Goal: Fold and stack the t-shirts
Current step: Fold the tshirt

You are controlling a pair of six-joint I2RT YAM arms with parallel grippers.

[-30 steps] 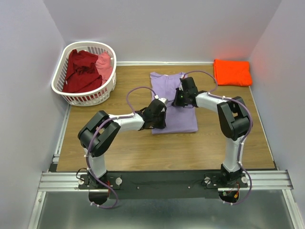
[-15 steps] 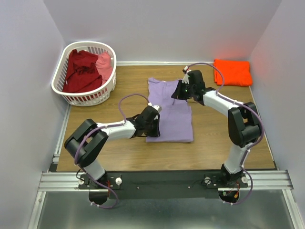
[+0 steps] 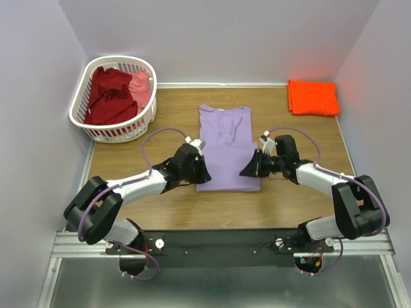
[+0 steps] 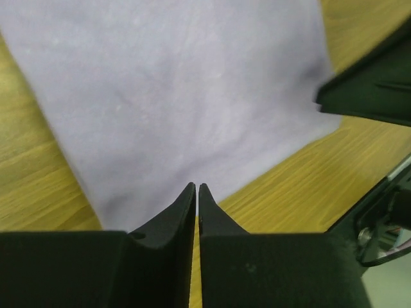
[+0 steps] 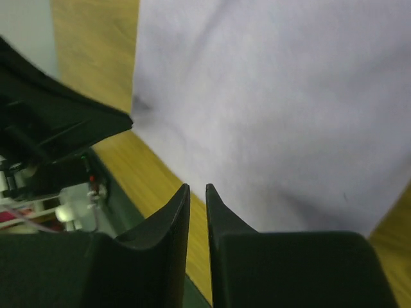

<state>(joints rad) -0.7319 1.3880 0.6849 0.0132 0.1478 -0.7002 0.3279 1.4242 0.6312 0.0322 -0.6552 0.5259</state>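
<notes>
The lavender t-shirt (image 3: pixel 225 144) lies flat on the table as a narrow folded rectangle, collar at the far end. My left gripper (image 3: pixel 200 174) sits at its near left corner, and my right gripper (image 3: pixel 248 171) at its near right corner. In the left wrist view the left gripper (image 4: pixel 196 186) has its jaws shut, with nothing between them and the lavender t-shirt (image 4: pixel 180 96) just beyond the tips. In the right wrist view the right gripper (image 5: pixel 196 187) is slightly open and empty at the edge of the lavender t-shirt (image 5: pixel 270 96). A folded orange t-shirt (image 3: pixel 313 97) lies at the far right.
A white laundry basket (image 3: pixel 117 133) at the far left holds a dark red t-shirt (image 3: pixel 109 95) and a pink t-shirt (image 3: pixel 142 86). Walls close in the table on three sides. The metal rail (image 3: pixel 218 242) with the arm bases runs along the near edge.
Both grippers have pulled back from over the lavender t-shirt to its near corners. The right gripper's jaws have parted slightly, and the shirt now lies free and flat.
</notes>
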